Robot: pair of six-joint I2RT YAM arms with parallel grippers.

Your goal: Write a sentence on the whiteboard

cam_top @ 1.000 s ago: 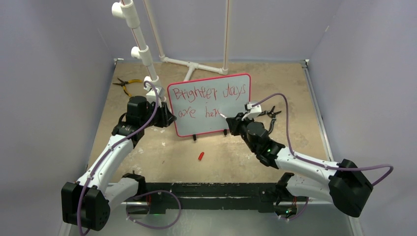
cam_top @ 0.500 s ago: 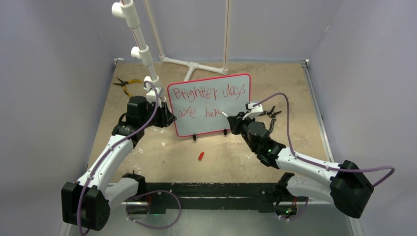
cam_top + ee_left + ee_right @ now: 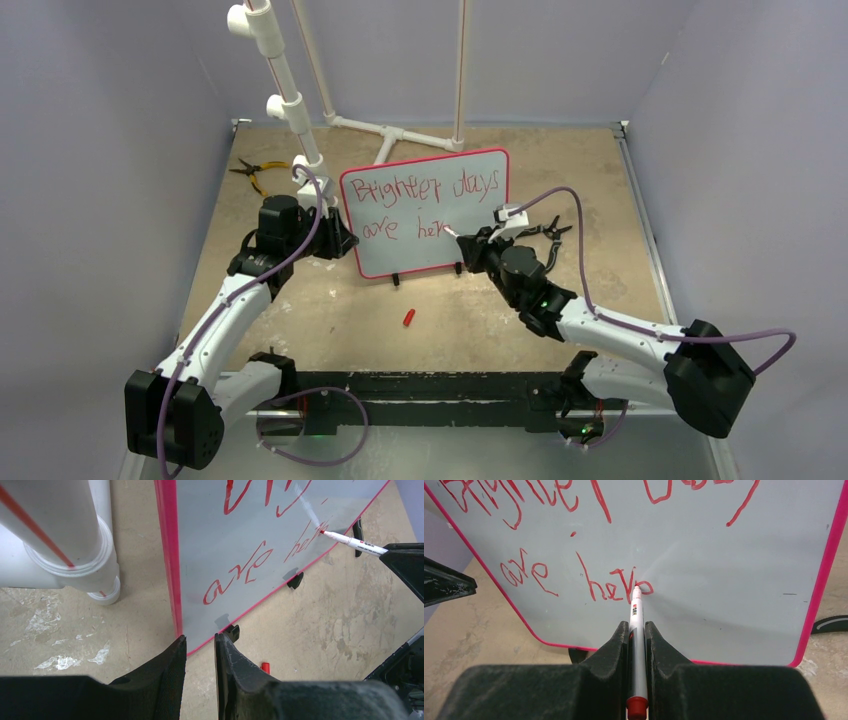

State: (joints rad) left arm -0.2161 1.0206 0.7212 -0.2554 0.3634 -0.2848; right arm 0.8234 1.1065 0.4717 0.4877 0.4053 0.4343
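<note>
Two rows of the sentence [image 3: 425, 205] stood on the upright mid-table whiteboard [image 3: 480, 250], last word apparently unfinished, left gripper [image 3: 200, 640] empty near its frame, right gripper [image 3: 636, 627] clenching the marker [image 3: 636, 610] against that word.

You have open table [image 3: 470, 325] in front of the whiteboard [image 3: 425, 190], with only a small red cap [image 3: 408, 318] lying there. White pipes [image 3: 290, 110] crowd its left edge and back, with yellow-handled pliers [image 3: 255, 172] beyond them.

Left tool [image 3: 201, 640] slightly open and right tool [image 3: 637, 626] clamped.
</note>
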